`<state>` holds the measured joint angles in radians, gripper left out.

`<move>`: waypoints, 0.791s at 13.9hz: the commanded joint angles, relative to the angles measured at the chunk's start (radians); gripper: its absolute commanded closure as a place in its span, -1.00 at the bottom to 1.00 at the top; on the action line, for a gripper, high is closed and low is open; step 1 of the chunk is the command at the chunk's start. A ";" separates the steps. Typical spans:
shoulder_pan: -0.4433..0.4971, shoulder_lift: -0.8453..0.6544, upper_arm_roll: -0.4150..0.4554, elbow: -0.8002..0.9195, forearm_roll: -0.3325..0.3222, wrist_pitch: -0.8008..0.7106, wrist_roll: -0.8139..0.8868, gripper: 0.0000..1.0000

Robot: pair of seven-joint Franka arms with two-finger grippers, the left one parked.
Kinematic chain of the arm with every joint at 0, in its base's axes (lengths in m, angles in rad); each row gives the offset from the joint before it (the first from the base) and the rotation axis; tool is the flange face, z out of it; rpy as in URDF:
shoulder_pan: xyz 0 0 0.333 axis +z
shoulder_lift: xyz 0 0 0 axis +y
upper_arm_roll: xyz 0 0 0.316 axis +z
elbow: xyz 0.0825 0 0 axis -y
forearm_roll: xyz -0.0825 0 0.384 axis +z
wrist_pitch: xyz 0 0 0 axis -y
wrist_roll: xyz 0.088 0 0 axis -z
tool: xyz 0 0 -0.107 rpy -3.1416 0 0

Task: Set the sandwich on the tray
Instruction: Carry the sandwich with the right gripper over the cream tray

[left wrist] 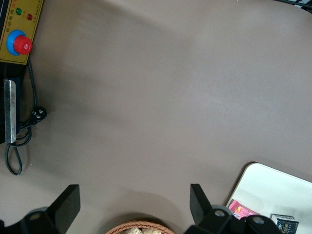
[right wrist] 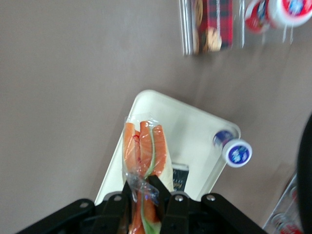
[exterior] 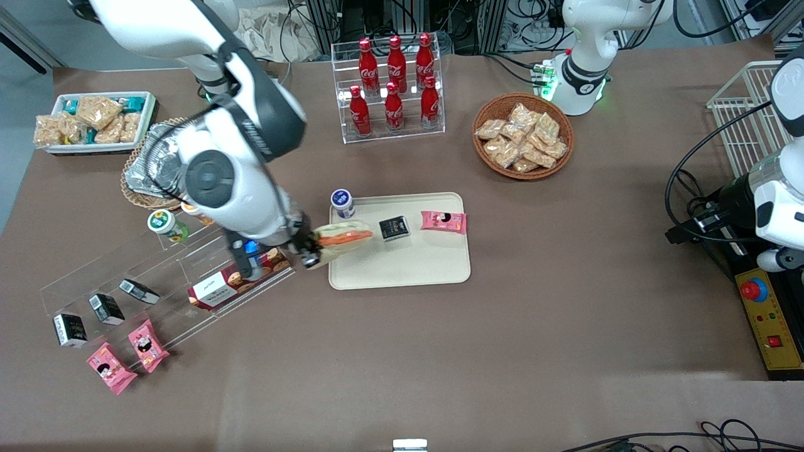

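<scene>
My right gripper (exterior: 312, 247) is shut on the sandwich (exterior: 342, 241), a plastic-wrapped wedge with orange and green filling. It holds the wedge above the edge of the cream tray (exterior: 402, 270) that lies toward the working arm's end. In the right wrist view the black fingers (right wrist: 157, 187) pinch the sandwich (right wrist: 146, 148) by its wrap, with the tray (right wrist: 192, 126) below it. A corner of the tray (left wrist: 273, 185) also shows in the left wrist view.
On the tray lie a small black packet (exterior: 394, 228) and a pink snack packet (exterior: 443, 221). A blue-capped bottle (exterior: 342, 203) stands at the tray's corner. A clear shelf (exterior: 157, 282) with a cookie box (exterior: 239, 279), a cola rack (exterior: 392, 85) and a wicker basket (exterior: 523, 135) stand around.
</scene>
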<state>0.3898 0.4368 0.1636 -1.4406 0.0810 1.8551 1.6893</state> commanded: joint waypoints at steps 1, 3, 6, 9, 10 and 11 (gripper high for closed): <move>0.055 0.043 0.002 -0.020 -0.046 0.076 0.116 1.00; 0.099 0.086 0.002 -0.037 -0.092 0.130 0.211 1.00; 0.152 0.152 0.002 -0.052 -0.107 0.197 0.248 1.00; 0.190 0.206 -0.001 -0.075 -0.110 0.306 0.312 1.00; 0.196 0.217 -0.003 -0.081 -0.125 0.328 0.323 1.00; 0.196 0.227 -0.003 -0.084 -0.135 0.343 0.332 1.00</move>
<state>0.5792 0.6516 0.1640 -1.5179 -0.0198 2.1591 1.9793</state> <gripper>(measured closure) 0.833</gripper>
